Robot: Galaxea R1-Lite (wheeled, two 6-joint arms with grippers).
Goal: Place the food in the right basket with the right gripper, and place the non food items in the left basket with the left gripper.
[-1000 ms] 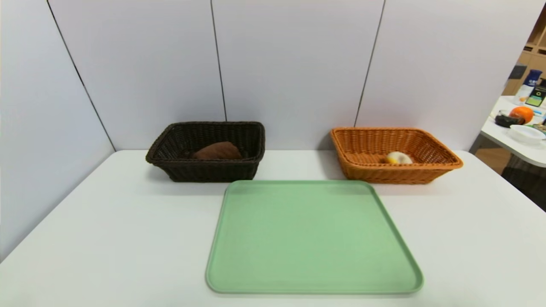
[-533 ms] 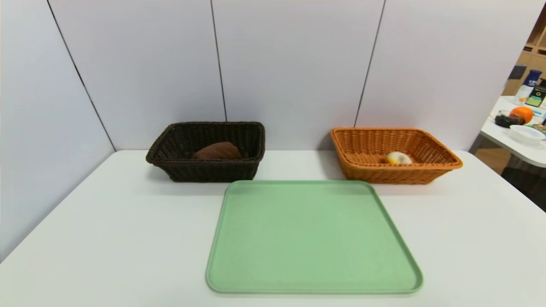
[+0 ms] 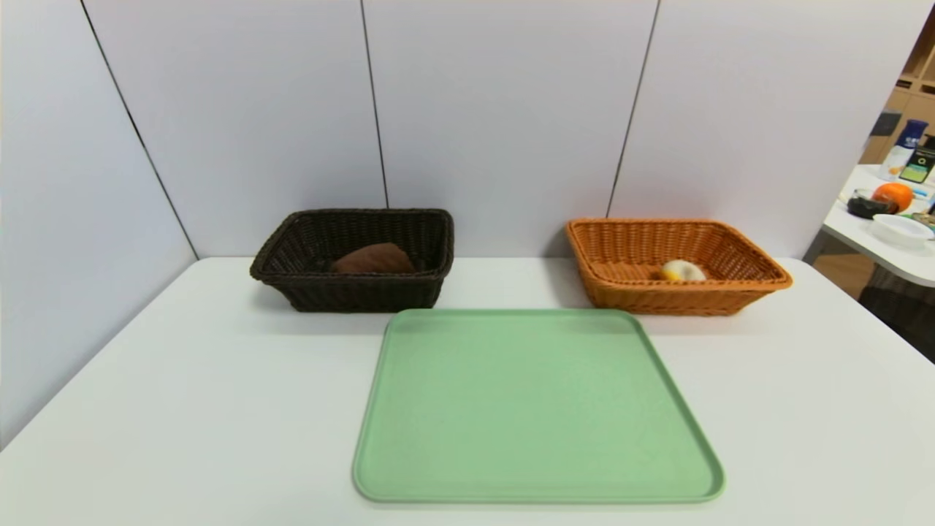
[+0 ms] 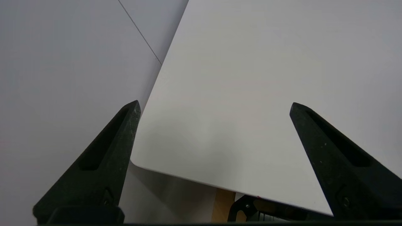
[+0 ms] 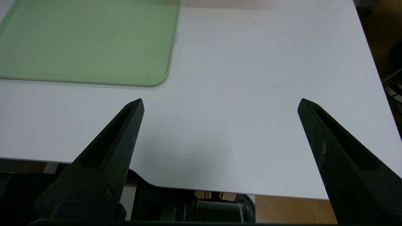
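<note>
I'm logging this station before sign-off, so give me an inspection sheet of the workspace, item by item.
Surface: white table, green tray at its middle with nothing on it.
Job's things: brown towel in the left basket; the food in the right basket; marker pen not seen.
Clutter: nothing seen on the table.
Grippers: left gripper over the table's near left corner, jaws wide open and bare; right gripper over the near right edge beside the tray, jaws wide open and bare.
Cables: nothing seen.
Surroundings: white wall panels behind; side table with an orange, bowl and bottles at far right.

Pale panelled walls [image 3: 504, 109], perhaps wooden floor [image 3: 840, 270]
</note>
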